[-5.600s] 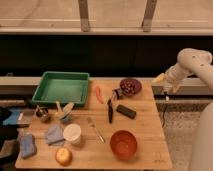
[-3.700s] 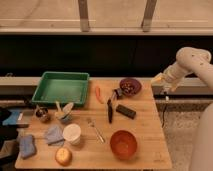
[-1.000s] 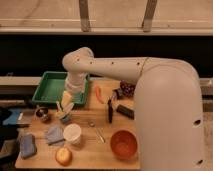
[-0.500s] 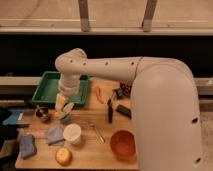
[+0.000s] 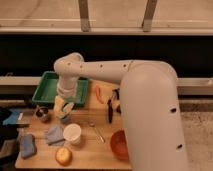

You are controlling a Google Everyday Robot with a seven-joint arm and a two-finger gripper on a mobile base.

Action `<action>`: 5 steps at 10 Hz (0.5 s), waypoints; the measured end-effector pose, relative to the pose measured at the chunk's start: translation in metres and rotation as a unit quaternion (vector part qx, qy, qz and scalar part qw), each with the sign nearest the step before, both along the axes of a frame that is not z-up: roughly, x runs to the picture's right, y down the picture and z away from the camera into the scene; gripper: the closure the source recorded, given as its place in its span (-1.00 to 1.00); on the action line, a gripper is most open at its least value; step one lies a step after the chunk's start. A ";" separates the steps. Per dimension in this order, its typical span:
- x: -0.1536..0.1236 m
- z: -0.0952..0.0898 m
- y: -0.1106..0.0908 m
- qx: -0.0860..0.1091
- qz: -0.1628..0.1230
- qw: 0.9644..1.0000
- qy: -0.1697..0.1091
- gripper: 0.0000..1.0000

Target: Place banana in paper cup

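Behind, a dark wall and a pale rail are seen. Bare wood is left open on the tabletop (image 5: pixel 92 152) along its front edge. A green tray (image 5: pixel 48 88) is set at the back left corner. Just in front of it, the gripper (image 5: pixel 64 110) is held low with its jaws apart, right by the banana (image 5: pixel 59 106). The cup (image 5: pixel 72 133) is stood nearer the front edge, beside a blue cloth (image 5: pixel 53 134).
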State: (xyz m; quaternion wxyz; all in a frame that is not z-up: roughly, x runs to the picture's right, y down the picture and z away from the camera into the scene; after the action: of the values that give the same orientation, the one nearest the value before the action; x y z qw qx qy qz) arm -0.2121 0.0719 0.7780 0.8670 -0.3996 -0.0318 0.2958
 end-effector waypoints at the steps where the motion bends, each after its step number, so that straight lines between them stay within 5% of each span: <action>1: -0.002 0.005 0.004 -0.006 0.001 1.000 -0.002 -0.60; 5: 0.001 0.002 0.017 -0.014 0.011 1.000 -0.002 -0.60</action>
State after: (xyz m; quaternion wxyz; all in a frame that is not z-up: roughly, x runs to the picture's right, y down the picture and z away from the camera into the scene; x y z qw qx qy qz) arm -0.2109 0.0889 0.7801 0.8580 -0.4121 -0.0337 0.3048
